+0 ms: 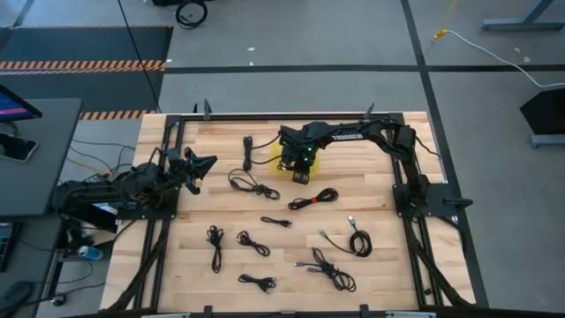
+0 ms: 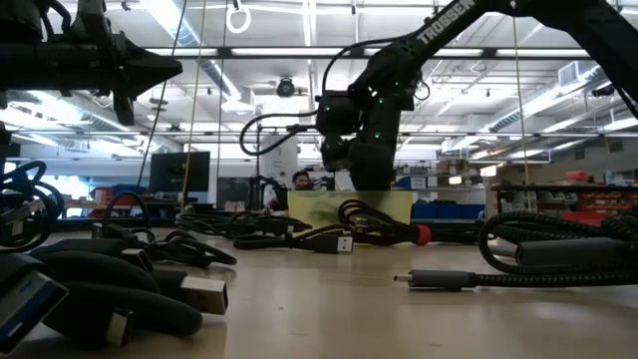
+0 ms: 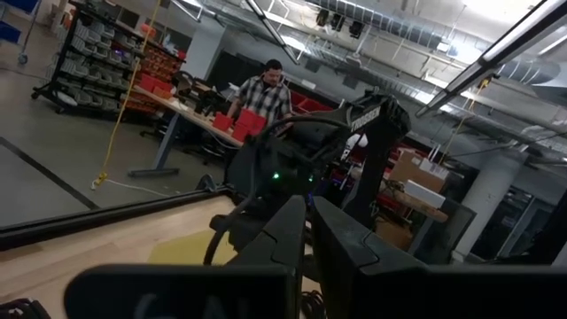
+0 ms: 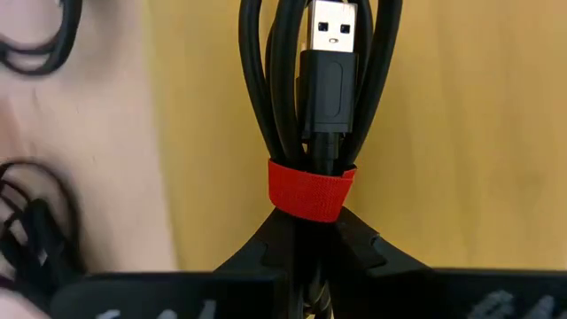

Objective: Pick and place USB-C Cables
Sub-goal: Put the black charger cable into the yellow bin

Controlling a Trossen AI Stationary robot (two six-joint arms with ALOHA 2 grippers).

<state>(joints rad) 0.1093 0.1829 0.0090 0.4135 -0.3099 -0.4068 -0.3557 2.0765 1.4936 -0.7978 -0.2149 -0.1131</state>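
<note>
A workshop with shelving and ceiling lights lies behind a wooden table (image 1: 380, 190), where a person (image 3: 260, 91) stands at a far bench. Black cables (image 1: 334, 272) lie scattered in small coils over the near half of the table, and a yellow tray (image 1: 275, 165) sits toward the far edge. The right gripper (image 4: 306, 221) hangs over that tray, its fingers clamped on a banded cable (image 4: 310, 97) just below the red band (image 4: 310, 189). The bundle's long axis runs straight out from the fingertips, USB plug at the far tip, with yellow surface behind almost all of it. So the held cable already lies over the tray, and the coming move looks like a short lowering and release rather than any sideways travel. The bundle is at or just above the tray surface. The left gripper (image 3: 307, 232) waits raised at the left edge of the table, fingers pressed together and empty, well apart from the tray; the right arm is clearly the nearer one.
</note>
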